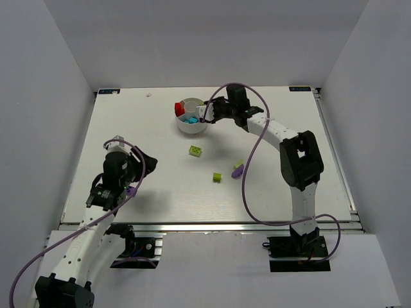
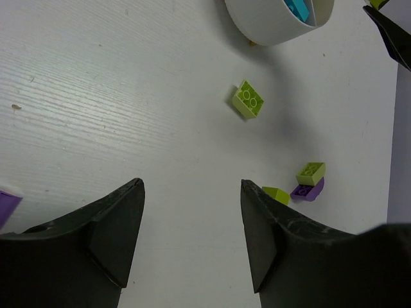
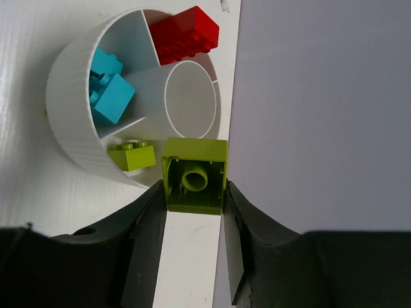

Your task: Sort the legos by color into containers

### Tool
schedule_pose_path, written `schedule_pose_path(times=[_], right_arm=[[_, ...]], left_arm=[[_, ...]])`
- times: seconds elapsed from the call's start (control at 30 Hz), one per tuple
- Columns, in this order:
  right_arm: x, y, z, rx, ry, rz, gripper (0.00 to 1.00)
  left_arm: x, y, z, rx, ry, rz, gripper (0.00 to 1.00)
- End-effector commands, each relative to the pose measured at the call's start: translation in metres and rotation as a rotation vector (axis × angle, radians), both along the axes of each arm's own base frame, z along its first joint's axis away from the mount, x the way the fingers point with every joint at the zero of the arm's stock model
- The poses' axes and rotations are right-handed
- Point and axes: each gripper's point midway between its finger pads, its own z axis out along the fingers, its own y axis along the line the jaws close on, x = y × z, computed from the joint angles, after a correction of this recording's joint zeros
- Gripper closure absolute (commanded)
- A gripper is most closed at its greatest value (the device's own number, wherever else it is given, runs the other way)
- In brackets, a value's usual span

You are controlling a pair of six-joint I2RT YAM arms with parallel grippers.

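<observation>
At the dish's [image 3: 64, 128] rim, the right hand [image 3: 194, 200] was clamped on a lime brick [image 3: 205, 154], hollow underside towards the wrist camera. The brick looked roughly square, so no long axis could be called. It hung over the edge of the dish, just beside the wedge already containing one lime piece [image 3: 131, 154] and next to the central well [image 3: 189, 99], which was bare. The release will probably turn on a slight shift sideways to that lime wedge.

Other wedges: cyan bricks [image 3: 109, 90] in one, red bricks [image 3: 186, 35] in another. No purple was seen in the dish.

On the tabletop [image 1: 128, 128], towards the arm bases from the dish, lay a lone lime brick [image 1: 195, 151]. Farther from the dish were a second one [image 1: 218, 177] and a lime piece [image 2: 311, 172] touching a purple one [image 2: 307, 191].

The left hand [image 2: 192, 231] was well apart from the dish, fingers spread, holding nothing. The right hand was plainly the nearer.
</observation>
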Motion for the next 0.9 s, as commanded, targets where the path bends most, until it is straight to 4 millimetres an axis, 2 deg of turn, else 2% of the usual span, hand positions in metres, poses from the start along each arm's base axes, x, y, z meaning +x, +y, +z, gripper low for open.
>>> schedule_pose_path(times=[0.0,0.3,0.43,0.5,0.6,0.63,0.87], right_arm=[[0.014,0.011,0.016,0.025,-0.1,0.016,0.82],[0.03,0.021,0.003,0.038,-0.084,0.009,0.76],[0.033,0.025,0.002,0.053,-0.074,0.011,0.65],[0.034,0.026,0.0,0.054,-0.071,0.01,0.63],[0.033,0.027,-0.005,0.055,-0.054,0.016,0.54],[0.032,0.027,-0.004,0.057,-0.051,0.019,0.48],[0.028,0.026,-0.014,0.055,-0.019,0.019,0.37]], left_arm=[[0.002,0.002,0.0,0.01,-0.004,0.006,0.29],[0.004,0.002,-0.004,0.021,0.01,0.004,0.29],[0.005,0.003,-0.005,0.027,0.011,0.004,0.29],[0.006,0.003,-0.005,0.032,0.012,0.007,0.29],[0.007,0.003,-0.006,0.036,0.013,0.006,0.29],[0.008,0.003,-0.006,0.037,0.014,0.006,0.29],[0.013,0.001,-0.007,0.039,0.017,-0.002,0.29]])
